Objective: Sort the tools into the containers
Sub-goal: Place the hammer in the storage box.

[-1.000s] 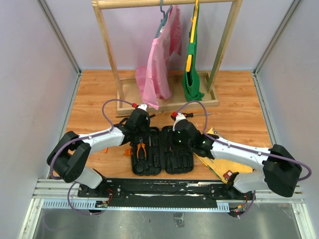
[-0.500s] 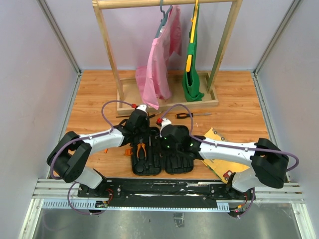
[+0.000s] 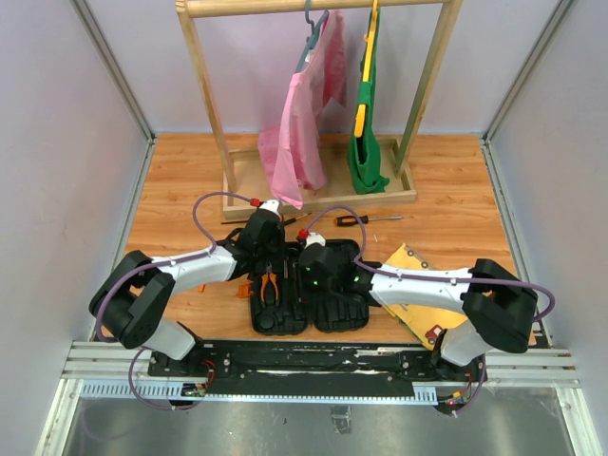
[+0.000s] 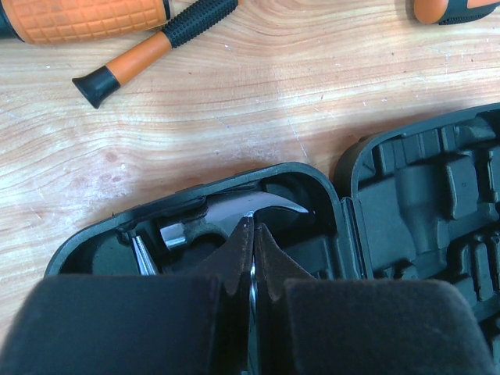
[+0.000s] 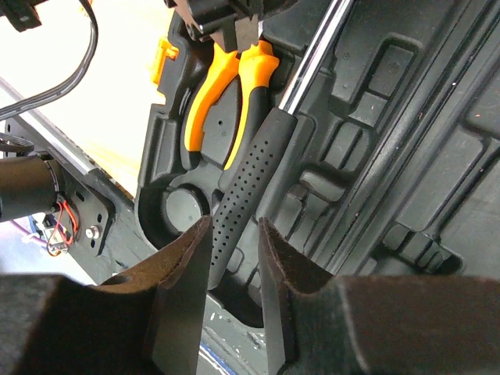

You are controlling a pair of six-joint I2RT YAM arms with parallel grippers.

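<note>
The black tool case (image 3: pixel 337 304) lies open near the front, both halves up. The orange-handled pliers (image 5: pixel 223 101) sit in its left half. The hammer lies beside them, its metal head (image 4: pixel 234 215) in the far slot and its black dotted grip (image 5: pixel 254 172) pointing to the near end. My left gripper (image 4: pixel 251 226) is shut just behind the hammer head, with only a thin glint of metal between the tips. My right gripper (image 5: pixel 233 226) is open and straddles the end of the grip without touching it. An orange-and-black screwdriver (image 3: pixel 366 219) lies on the table behind the case.
A wooden clothes rack (image 3: pixel 313 185) with pink and green garments stands behind. The yellow picture board (image 3: pixel 423 275) lies under my right arm. More orange-and-black tools (image 4: pixel 148 51) lie on the wood beyond the case. The case's orange latch (image 5: pixel 162 58) is on its left edge.
My right arm has swung left, from above the case's right half to the hammer grip in the left half. The left gripper has stayed put.
</note>
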